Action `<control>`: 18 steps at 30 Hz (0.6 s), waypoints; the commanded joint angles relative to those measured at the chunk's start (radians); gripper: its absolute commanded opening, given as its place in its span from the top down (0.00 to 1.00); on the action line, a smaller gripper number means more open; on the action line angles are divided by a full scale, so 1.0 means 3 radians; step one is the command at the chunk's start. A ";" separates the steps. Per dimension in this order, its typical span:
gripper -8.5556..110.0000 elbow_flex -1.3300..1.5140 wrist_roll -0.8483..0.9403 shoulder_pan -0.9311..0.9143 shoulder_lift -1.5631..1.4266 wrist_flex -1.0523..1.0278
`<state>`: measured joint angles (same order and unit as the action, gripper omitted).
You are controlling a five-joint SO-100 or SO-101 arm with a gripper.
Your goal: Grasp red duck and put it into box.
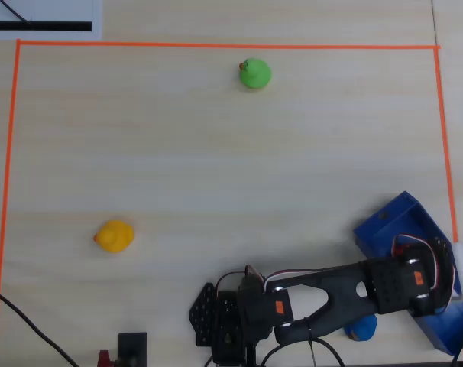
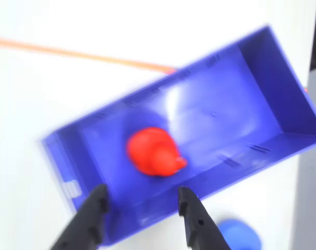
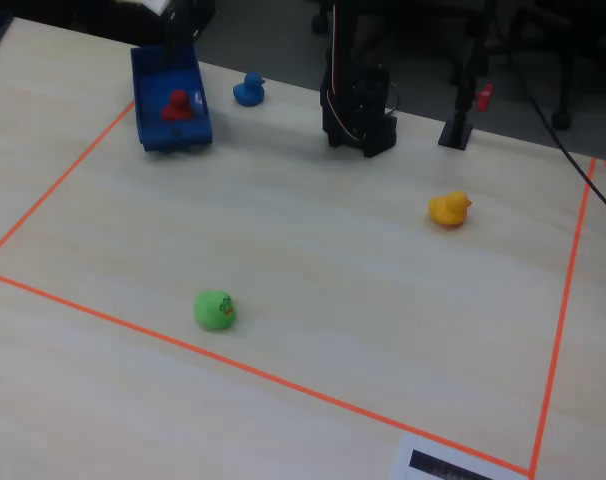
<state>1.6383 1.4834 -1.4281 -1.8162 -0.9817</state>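
Your small glossy red toy duck (image 2: 154,151) lies inside the long deep-blue plastic box (image 2: 283,104). Your jaws hang spread and empty above it. It looks light, slippery; grip its rounded sides.

The wrist view is somewhat blurred. The box (image 2: 262,94), a long deep-blue tray with low walls and a glossy floor, runs diagonally from lower left to upper right across a pale table (image 2: 53,104). The red duck (image 2: 154,151) lies on the floor of the box, toward its lower-left half, clear of the walls. The gripper (image 2: 142,205) enters from the bottom edge with its two dark fingers (image 2: 93,219) spread apart and empty, their tips over the near wall of the box, just below the duck and not touching it. A strip of orange tape (image 2: 69,52) crosses the table behind the box. A rounded blue object (image 2: 239,235), only partly in frame, sits outside the box at the bottom.
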 commanded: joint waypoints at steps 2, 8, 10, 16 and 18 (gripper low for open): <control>0.86 0.0107 -0.0256 0.0839 -0.0818 -0.0337; 0.93 0.1176 -0.0174 0.2521 -0.2020 -0.0557; 0.93 0.1646 0.0036 0.3037 -0.2439 -0.0654; 0.93 0.3140 0.0460 0.4111 -0.3477 -0.0670; 0.93 0.3559 0.0542 0.4321 -0.3722 -0.0562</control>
<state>2.4666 1.6076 -0.2761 -2.7888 -1.1934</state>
